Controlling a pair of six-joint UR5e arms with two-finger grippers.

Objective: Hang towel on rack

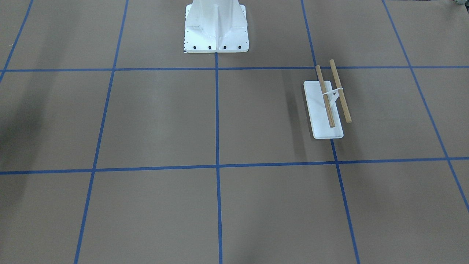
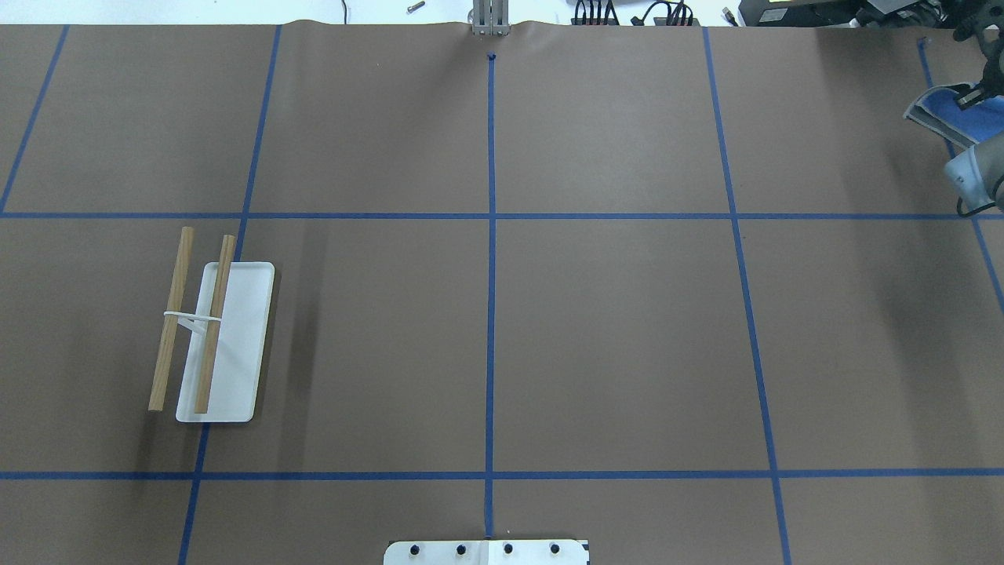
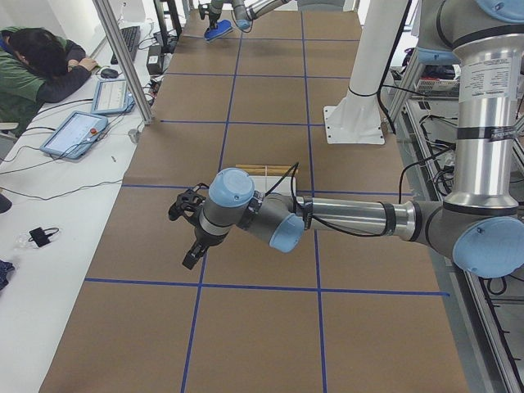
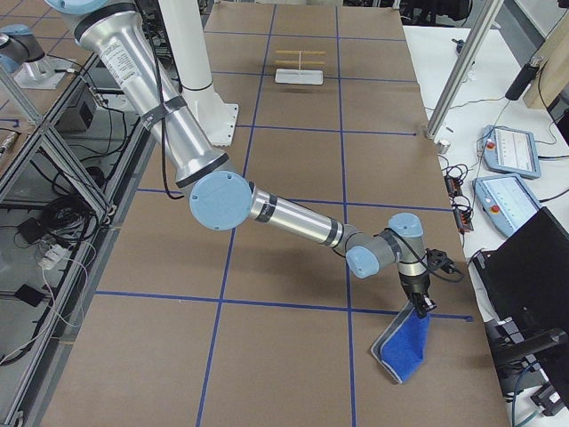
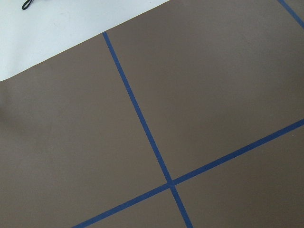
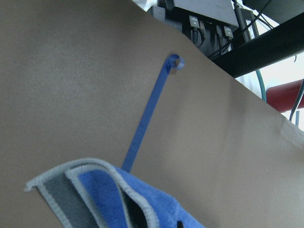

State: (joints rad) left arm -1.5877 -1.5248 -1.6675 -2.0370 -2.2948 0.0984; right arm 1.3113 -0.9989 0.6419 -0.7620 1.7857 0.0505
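Note:
The royal-blue towel (image 2: 937,110) with its light-grey trim is at the table's far right, far from the robot mount. My right gripper (image 2: 966,96) is shut on its upper edge. In the exterior right view the towel (image 4: 404,351) hangs folded from the gripper (image 4: 421,307), its lower end at the table. The right wrist view shows its folded edge (image 6: 109,194). The rack (image 2: 223,337) stands bare on the left side, its two wooden rods above the white base (image 1: 324,126). My left gripper (image 3: 187,221) hovers near the rack (image 3: 266,170); I cannot tell whether it is open.
The white bolted robot mount (image 1: 216,33) stands at the table's near middle edge. An operator (image 3: 41,65) and tablets (image 3: 78,131) are at the side bench beyond the far edge. An aluminium post (image 3: 123,57) rises there. A laptop (image 4: 524,267) sits close to the towel.

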